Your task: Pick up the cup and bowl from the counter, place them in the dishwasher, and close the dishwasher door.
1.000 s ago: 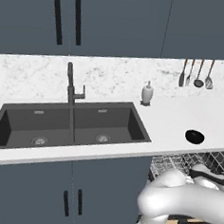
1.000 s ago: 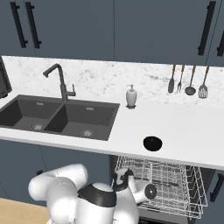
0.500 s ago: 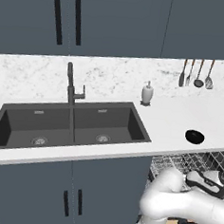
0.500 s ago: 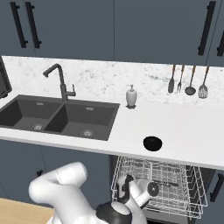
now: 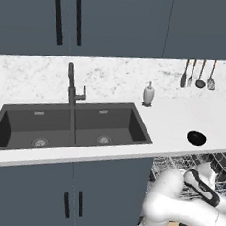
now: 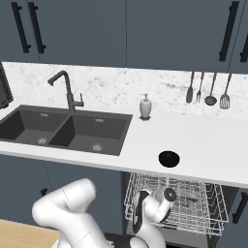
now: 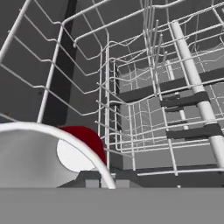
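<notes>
A: One bowl (image 6: 169, 158), black, sits on the table (image 6: 203, 145) above the open dishwasher (image 6: 179, 203).
B: Tool (image 7: 104, 183) narrow, nearly closed on the white cup (image 7: 39, 157) at the rack (image 7: 144, 100).

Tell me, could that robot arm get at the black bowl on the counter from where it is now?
Probably yes. The bowl sits alone on open white counter near the front edge, just above the dishwasher rack where the gripper is working, shut on the cup. It must let go of that first.
</notes>
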Tool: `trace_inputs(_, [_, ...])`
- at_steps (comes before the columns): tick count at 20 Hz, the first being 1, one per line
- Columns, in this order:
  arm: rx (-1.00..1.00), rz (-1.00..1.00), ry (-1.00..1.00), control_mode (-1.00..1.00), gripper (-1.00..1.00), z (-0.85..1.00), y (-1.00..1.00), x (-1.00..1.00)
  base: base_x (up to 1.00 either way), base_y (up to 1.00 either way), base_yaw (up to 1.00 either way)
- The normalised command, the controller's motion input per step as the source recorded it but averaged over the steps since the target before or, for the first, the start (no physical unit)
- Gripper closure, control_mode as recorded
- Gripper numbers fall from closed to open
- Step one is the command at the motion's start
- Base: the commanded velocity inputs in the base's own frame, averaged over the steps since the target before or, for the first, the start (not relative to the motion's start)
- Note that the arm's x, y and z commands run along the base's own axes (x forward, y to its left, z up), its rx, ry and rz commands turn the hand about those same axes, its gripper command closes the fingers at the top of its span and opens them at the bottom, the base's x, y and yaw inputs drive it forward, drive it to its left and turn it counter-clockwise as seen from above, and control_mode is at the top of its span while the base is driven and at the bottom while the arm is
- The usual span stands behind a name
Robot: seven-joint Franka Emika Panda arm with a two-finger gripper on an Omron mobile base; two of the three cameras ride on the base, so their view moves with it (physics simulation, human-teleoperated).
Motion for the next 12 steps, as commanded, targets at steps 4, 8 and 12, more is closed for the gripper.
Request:
trace_inputs(4, [0.00, 0.00, 0.08, -1.00, 1.00, 0.00, -0.30, 0.13, 0.00, 0.00, 0.00])
trace_inputs(8, [0.00, 0.00, 0.07, -1.00, -1.00, 0.06, -0.20, -0.02, 0.00, 0.00, 0.00])
trace_inputs(12, [0.01, -0.01, 0.02, -1.00, -1.00, 0.09, -0.13, -0.14, 0.00, 0.00, 0.00])
